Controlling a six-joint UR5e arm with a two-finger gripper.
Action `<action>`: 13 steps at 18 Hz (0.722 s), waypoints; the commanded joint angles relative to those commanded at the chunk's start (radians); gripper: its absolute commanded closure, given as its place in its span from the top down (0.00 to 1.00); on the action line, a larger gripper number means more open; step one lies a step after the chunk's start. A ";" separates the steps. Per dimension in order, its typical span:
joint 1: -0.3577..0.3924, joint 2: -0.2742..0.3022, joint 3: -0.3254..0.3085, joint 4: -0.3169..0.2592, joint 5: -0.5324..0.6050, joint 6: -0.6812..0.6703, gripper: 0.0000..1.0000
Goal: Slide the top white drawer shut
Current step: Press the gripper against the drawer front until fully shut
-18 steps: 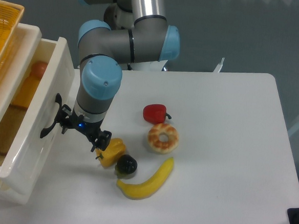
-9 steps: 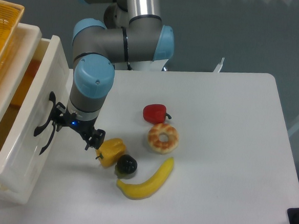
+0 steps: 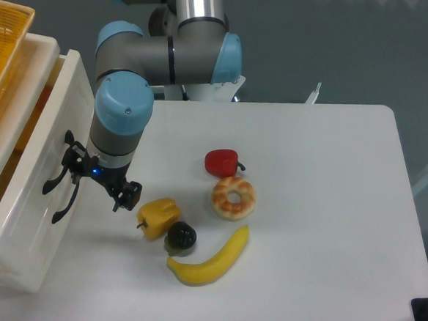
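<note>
At the left edge, partly open: top white drawer (image 3: 29, 184), black handle (image 3: 58, 186) facing right. Just right of the handle, touching or nearly so: gripper (image 3: 98, 185), fingers spread wide, holding nothing. Reaching down from top center, wrist pointing downward: arm (image 3: 121, 117). No readable writing anywhere.

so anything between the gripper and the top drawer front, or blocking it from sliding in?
Nothing visible. The gripper is right at the front of the top white drawer, by its black handle. The drawer's inner travel path is mostly out of frame.
</note>
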 joint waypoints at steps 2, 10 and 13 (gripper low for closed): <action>-0.002 0.009 0.000 0.000 0.003 -0.002 1.00; -0.009 0.011 -0.005 0.000 0.002 -0.002 1.00; -0.009 0.009 -0.005 0.000 0.002 -0.002 1.00</action>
